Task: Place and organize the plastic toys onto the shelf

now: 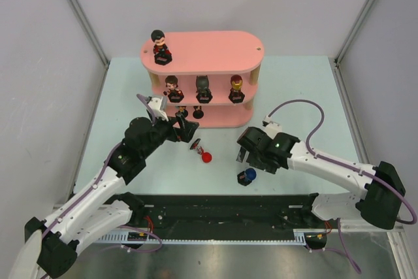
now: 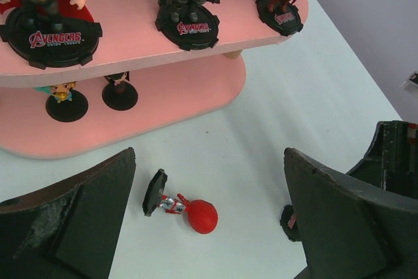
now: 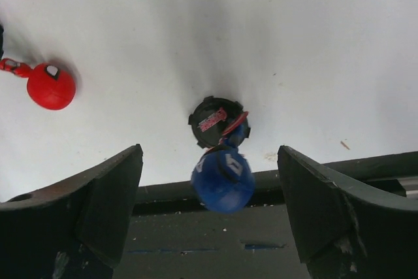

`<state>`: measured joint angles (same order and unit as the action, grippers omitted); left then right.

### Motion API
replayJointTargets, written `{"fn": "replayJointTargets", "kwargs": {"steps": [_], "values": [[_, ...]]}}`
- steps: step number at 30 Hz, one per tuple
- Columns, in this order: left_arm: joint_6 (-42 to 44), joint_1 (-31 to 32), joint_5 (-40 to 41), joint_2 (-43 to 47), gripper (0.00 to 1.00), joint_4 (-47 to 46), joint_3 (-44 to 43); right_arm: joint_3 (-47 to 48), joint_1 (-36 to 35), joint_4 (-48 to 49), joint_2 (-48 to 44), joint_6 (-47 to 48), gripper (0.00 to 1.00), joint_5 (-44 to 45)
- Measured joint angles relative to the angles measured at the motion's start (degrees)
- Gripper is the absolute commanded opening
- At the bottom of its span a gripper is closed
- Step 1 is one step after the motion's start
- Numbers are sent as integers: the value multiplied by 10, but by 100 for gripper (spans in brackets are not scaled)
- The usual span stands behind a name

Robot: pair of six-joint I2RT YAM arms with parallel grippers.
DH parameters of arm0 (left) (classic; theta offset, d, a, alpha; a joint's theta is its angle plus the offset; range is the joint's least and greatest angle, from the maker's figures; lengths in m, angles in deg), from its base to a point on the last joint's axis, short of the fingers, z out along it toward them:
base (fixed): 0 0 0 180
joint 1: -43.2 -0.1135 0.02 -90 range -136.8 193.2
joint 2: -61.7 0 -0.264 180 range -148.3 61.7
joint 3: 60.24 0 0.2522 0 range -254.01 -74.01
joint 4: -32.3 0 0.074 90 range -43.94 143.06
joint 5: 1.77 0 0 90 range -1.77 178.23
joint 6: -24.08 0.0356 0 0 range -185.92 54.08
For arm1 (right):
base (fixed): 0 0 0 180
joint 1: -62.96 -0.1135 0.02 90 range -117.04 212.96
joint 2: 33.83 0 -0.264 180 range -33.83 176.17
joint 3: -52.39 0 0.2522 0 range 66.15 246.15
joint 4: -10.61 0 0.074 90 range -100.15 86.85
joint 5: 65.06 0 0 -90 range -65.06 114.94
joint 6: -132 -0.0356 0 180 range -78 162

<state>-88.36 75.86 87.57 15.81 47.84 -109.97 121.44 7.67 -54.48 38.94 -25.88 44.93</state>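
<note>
Left gripper (image 2: 209, 161) hung wide, empty, above red toy (image 2: 189, 210) toppled before shelf (image 2: 196, 96); its round head looked likely to slip.

Your left wrist view's top edge cuts off the heads of the three figurines (image 2: 189, 11) on the middle board (image 2: 130, 57). Beneath that board, two small figures (image 2: 65, 99) are half hidden. In the right wrist view, the red-headed figurine (image 3: 49, 86) loses its body at the left edge.
</note>
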Motion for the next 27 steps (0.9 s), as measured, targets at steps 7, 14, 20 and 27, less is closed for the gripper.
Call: {"fn": "replayJointTargets", "kwargs": {"steps": [7,14,20,27], "values": [[0,0,-10,-11,100,0,0,-26,1,-6,-46,-14,91,27],[0,1,-11,-12,100,0,0,-51,7,5,-52,-23,91,64],[-1,1,-11,-13,100,0,0,-61,23,19,-63,-19,90,96],[-5,1,-13,-14,100,0,-2,-61,27,40,-87,-11,86,84]]}}
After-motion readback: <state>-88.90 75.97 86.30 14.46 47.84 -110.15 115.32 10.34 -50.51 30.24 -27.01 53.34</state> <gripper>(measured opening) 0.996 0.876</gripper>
